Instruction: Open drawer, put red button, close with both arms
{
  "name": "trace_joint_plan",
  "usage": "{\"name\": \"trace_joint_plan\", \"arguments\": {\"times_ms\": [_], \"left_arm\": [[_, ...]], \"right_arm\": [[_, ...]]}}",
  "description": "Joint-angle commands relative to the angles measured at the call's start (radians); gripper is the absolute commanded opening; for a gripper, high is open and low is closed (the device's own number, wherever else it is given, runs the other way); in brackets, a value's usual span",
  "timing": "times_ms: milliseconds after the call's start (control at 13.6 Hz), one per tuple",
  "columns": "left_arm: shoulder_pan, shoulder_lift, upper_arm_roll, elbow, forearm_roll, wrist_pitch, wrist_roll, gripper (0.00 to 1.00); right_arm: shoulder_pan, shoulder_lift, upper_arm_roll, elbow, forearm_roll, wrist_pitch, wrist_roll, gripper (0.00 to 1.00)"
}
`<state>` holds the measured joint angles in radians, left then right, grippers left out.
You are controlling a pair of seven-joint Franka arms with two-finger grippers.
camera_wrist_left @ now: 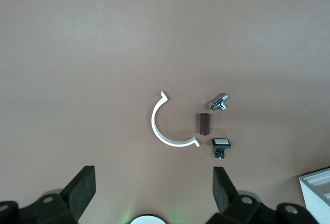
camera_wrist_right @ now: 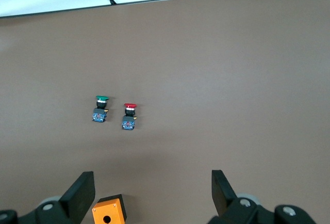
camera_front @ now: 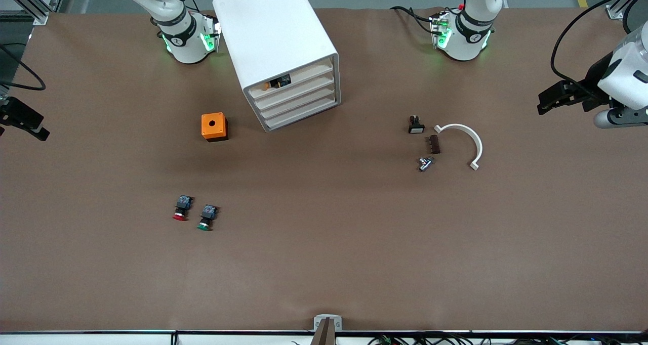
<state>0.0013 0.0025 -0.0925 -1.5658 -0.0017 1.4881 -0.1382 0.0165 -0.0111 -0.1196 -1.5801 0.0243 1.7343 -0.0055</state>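
The white four-drawer cabinet (camera_front: 276,41) stands between the two arm bases. Its drawer (camera_front: 297,93), second from the top, is shut. The red button (camera_front: 180,208) (camera_wrist_right: 129,115) lies on the brown table nearer the front camera than the cabinet, beside a green-capped one. My right gripper (camera_front: 30,125) (camera_wrist_right: 152,182) hangs open and empty high over the right arm's end of the table, with the button well clear of its fingers. High over the left arm's end of the table, my left gripper (camera_front: 547,102) (camera_wrist_left: 153,180) is open and empty too.
A green button (camera_front: 206,217) (camera_wrist_right: 100,108) lies next to the red one. An orange box with a hole (camera_front: 214,126) (camera_wrist_right: 109,215) sits beside the cabinet. Toward the left arm's end lie a white arc (camera_front: 468,137) (camera_wrist_left: 165,131), a brown block (camera_front: 434,143), a metal fitting (camera_front: 425,164) and a small black switch (camera_front: 416,125).
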Motion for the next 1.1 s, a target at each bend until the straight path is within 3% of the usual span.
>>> {"name": "trace_joint_plan", "arguments": {"times_ms": [0,294,514,881,1028], "left_arm": [[0.006,0.007,-0.01,0.029,0.003,-0.041,0.019,1.0],[-0.001,0.057,-0.012,0.065,0.003,-0.062,0.019,1.0],[-0.038,0.172,-0.035,0.069,0.003,-0.058,-0.009,1.0],[-0.127,0.327,-0.055,0.131,-0.023,-0.051,-0.295,1.0],[-0.177,0.369,-0.053,0.141,-0.123,-0.051,-0.497,1.0]], "right_arm": [[-0.01,-0.01,0.006,-0.005,-0.007,-0.004,-0.008,1.0],[-0.009,-0.01,0.006,-0.005,-0.007,-0.002,-0.008,1.0],[-0.009,-0.009,0.006,-0.005,-0.007,-0.002,-0.008,1.0],[0.013,0.034,0.011,-0.049,-0.006,0.072,0.005,1.0],[0.028,0.097,0.012,-0.067,0.005,0.141,0.009,1.0]]}}
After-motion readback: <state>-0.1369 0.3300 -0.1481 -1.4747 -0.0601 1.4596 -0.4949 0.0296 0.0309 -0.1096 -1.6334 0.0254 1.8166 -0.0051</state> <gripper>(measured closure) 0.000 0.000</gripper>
